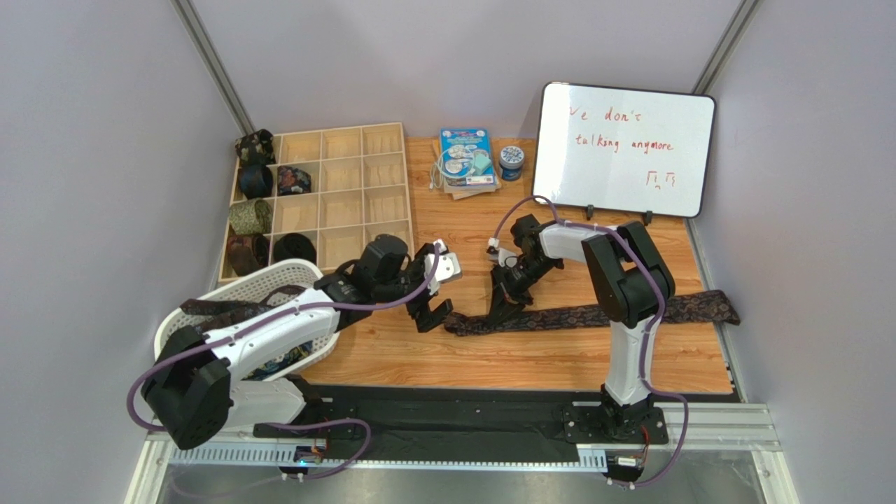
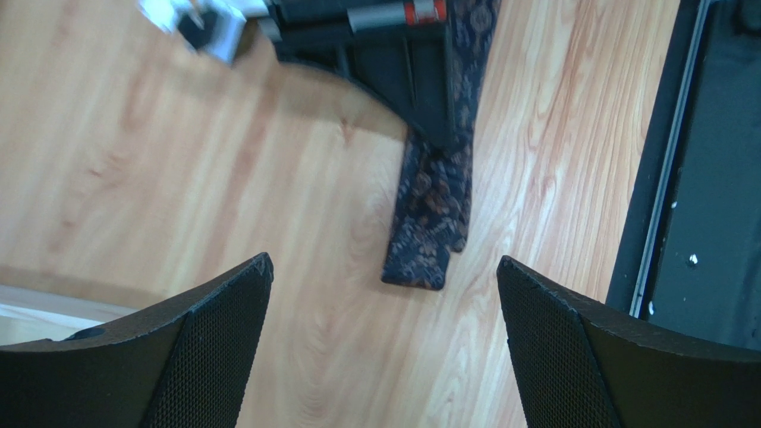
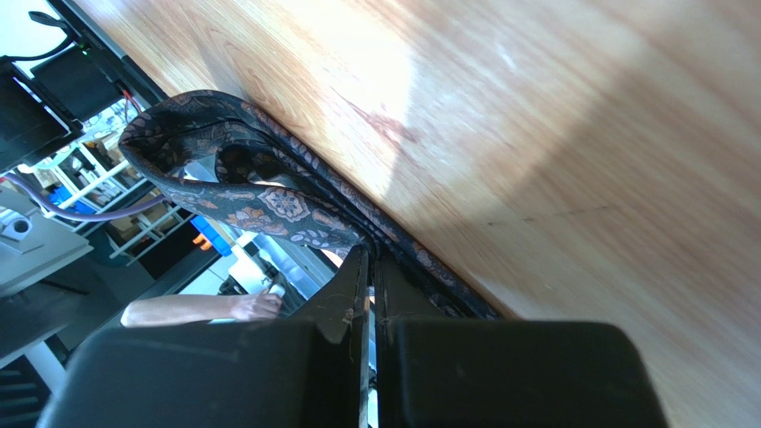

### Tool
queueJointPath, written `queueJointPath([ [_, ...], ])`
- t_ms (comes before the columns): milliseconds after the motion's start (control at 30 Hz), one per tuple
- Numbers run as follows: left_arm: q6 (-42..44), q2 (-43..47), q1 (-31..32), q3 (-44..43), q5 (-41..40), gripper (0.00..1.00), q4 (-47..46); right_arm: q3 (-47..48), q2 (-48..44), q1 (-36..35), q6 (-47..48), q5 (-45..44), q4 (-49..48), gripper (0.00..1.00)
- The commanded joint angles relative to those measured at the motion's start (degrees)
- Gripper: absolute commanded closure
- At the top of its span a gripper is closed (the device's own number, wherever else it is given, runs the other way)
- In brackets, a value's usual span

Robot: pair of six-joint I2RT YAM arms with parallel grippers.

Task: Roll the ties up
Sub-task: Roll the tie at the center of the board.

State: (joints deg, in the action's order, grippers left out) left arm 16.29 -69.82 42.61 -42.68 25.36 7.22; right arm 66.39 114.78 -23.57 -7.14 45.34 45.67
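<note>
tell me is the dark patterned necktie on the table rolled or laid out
Laid out: the dark patterned fabric necktie lies as one long strip across the wooden table, pinched by the right gripper's shut jaws.

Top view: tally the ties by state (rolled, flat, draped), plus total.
Rolled ties, in the wooden tray: 6
Flat tie, on the table, pinched by the right gripper: 1
Draped tie, over the white basket: 1
Total: 8 ties. Anything deeper in the basket is too dim to count.
</note>
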Motion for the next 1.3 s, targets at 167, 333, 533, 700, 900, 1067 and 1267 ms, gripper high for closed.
queueJointPath([
  [167, -2.1, -10.1, 3.6, 0.5, -2.1, 0.01, -14.5, 1.9, -1.0, 0.2, 3.2, 1.3, -0.9, 1.00],
  [333, -2.7, -14.4, 3.7, 0.8, 0.0, 0.01, -17.3, 3.5, -0.2, 0.4, 8.8, -0.7, 3.4, 1.00],
  [533, -0.7, -15.7, 8.0, 6.6, 0.7, 0.02, -28.6, 3.0, -0.4, 0.6, 12.7, -2.7, 4.8, 1.00],
  [700, 0.2, -21.5, 9.0, 6.1, -2.9, 0.06, -34.2, 3.0, -0.4, 1.2, 13.4, -3.2, 4.8, 1.00],
  [900, 2.7, -22.6, 9.0, 5.7, -4.7, 0.06, -31.7, 3.4, -0.2, 1.6, 11.6, -1.7, 3.0, 1.00],
  [1067, -0.8, -24.3, 9.0, 5.8, -2.6, 0.10, -30.0, 5.9, -1.5, 1.2, 8.3, 0.7, 1.9, 1.00],
  [1267, -4.5, -23.0, 8.8, 7.0, -4.3, 0.24, -29.9, 7.5, -1.8, -1.0, 3.9, 2.7, 0.7, 1.00],
])
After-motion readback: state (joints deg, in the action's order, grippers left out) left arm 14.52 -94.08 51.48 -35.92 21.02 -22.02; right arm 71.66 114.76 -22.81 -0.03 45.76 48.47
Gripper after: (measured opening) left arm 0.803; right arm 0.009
